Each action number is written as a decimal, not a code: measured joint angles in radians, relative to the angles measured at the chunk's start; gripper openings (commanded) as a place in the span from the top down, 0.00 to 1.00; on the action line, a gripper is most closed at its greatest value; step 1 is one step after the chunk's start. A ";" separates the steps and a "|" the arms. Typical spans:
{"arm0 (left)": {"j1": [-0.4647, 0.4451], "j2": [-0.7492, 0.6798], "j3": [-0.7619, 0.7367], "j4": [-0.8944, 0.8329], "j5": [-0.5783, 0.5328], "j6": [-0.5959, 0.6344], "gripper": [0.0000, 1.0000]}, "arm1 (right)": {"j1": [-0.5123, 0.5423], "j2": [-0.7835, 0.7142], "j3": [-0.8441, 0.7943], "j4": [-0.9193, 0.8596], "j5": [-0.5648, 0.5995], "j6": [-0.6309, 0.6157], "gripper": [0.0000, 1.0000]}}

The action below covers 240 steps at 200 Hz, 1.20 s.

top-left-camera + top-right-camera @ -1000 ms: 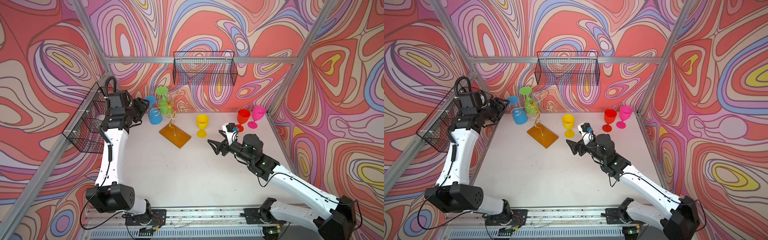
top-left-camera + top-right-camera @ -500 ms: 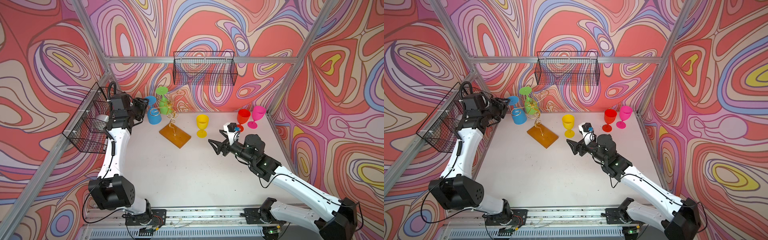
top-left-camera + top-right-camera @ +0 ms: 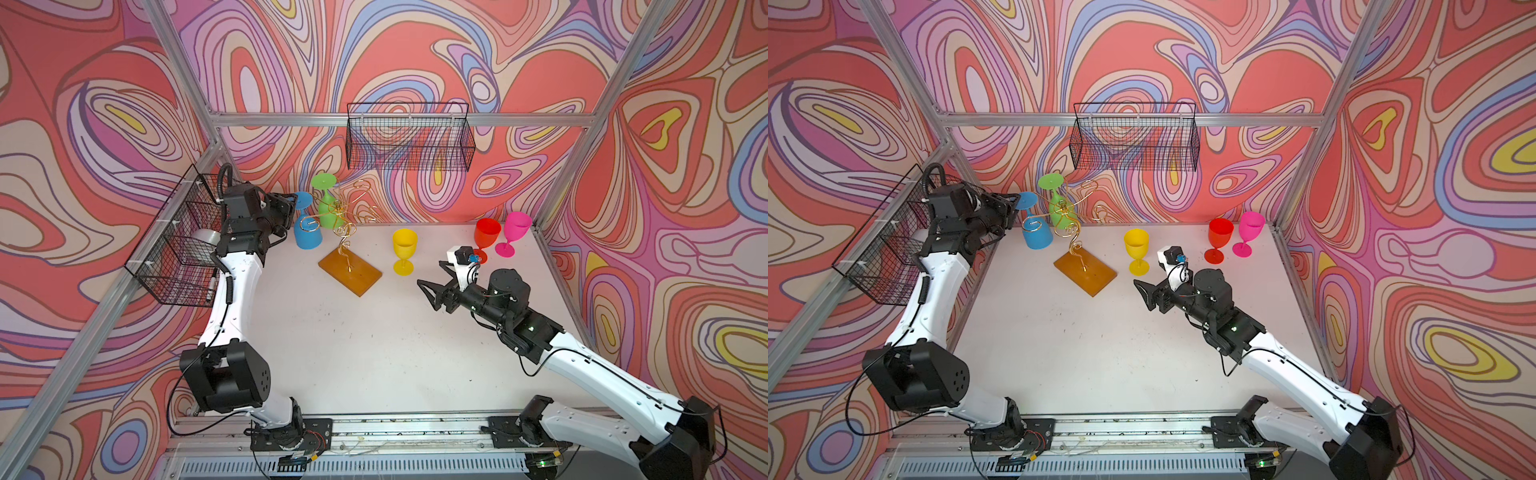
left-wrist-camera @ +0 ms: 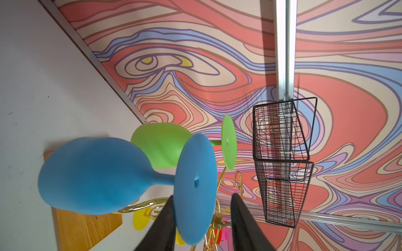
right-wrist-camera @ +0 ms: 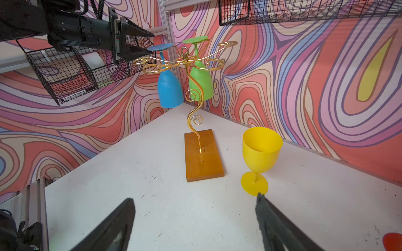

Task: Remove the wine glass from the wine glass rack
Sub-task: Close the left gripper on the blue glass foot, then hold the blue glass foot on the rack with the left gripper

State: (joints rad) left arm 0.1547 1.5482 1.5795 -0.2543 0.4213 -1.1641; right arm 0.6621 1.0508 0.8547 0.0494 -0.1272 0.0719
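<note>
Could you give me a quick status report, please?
Left pincer open, straddling blue wine glass foot. Right pincer open, empty. Glass hangs on wine glass rack. Green glass close beside.

The wine glass rack (image 5: pixel 203 160) is a thin gold wire tree. Its wavy, curled stem rises upright from a flat amber-orange rectangular base, and looping arms spread out at the top. It stands on the white table (image 3: pixel 374 353) toward the back left, with the base set at an angle to the table's edges. A blue wine glass (image 5: pixel 169 89) hangs upside down from one arm, bowl down and round foot on top. That foot sits between the parted fingers of the left pincer (image 4: pixel 202 198). A green wine glass (image 5: pixel 200 82) hangs the same way just beside it.
</note>
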 measured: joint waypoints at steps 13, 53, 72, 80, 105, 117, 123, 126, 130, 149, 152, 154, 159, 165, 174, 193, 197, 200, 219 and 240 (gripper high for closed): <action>0.002 0.000 0.000 0.005 0.000 -0.001 0.69 | 0.000 -0.002 0.000 -0.002 0.000 0.000 0.09; 0.002 0.000 0.000 0.013 -0.003 -0.001 0.74 | 0.000 -0.004 0.000 -0.012 0.000 0.000 0.10; 0.002 0.000 -0.002 0.013 -0.003 -0.001 0.75 | 0.000 -0.004 0.000 -0.015 0.000 0.001 0.10; 0.002 0.000 -0.004 0.015 -0.003 -0.001 0.76 | 0.000 -0.005 0.000 -0.015 0.000 0.001 0.10; 0.002 0.000 -0.018 0.026 -0.006 -0.011 0.77 | 0.000 -0.007 0.000 -0.016 0.000 0.001 0.10; 0.003 0.000 -0.023 0.027 -0.007 -0.015 0.78 | 0.000 -0.009 0.000 -0.016 0.001 0.001 0.10; 0.003 0.000 -0.026 0.027 -0.007 -0.019 0.79 | 0.000 -0.010 0.000 -0.016 0.001 0.001 0.10; 0.003 0.000 -0.028 0.031 -0.008 -0.021 0.79 | 0.000 -0.010 0.000 -0.016 0.000 0.001 0.10; 0.003 0.000 -0.031 0.036 -0.009 -0.024 0.79 | 0.000 -0.010 0.000 -0.016 0.000 0.002 0.10; 0.003 0.000 -0.045 0.053 -0.013 -0.041 0.80 | 0.000 -0.011 0.000 -0.016 0.001 0.004 0.10; 0.003 0.000 -0.047 0.055 -0.014 -0.045 0.80 | 0.000 -0.011 0.000 -0.016 0.001 0.004 0.10; 0.003 0.000 -0.048 0.056 -0.014 -0.045 0.80 | 0.000 -0.011 0.000 -0.016 0.001 0.005 0.11; 0.003 0.000 -0.051 0.060 -0.014 -0.050 0.80 | 0.000 -0.011 0.000 -0.017 0.001 0.005 0.10; 0.003 0.000 -0.055 0.066 -0.015 -0.056 0.81 | 0.000 -0.011 0.000 -0.016 0.001 0.005 0.11; 0.003 0.000 -0.063 0.076 -0.018 -0.065 0.83 | 0.000 -0.013 0.000 -0.017 0.001 0.007 0.11; 0.004 0.000 -0.074 0.099 -0.021 -0.087 0.88 | 0.000 -0.016 0.000 -0.019 0.001 0.008 0.11; 0.004 0.000 -0.077 0.103 -0.021 -0.090 0.89 | 0.000 -0.016 0.000 -0.019 0.001 0.008 0.11; 0.004 0.000 -0.078 0.105 -0.021 -0.093 0.90 | 0.000 -0.016 0.000 -0.019 0.001 0.008 0.11; 0.004 0.000 -0.082 0.118 -0.022 -0.106 0.95 | 0.000 -0.016 0.000 -0.020 0.001 0.008 0.11; 0.004 0.000 -0.082 0.132 -0.022 -0.113 0.97 | 0.000 -0.016 0.000 -0.020 0.001 0.008 0.11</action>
State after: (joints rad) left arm 0.1589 1.5486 1.4979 -0.1226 0.3992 -1.2770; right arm 0.6621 1.0348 0.8547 0.0296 -0.1261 0.0795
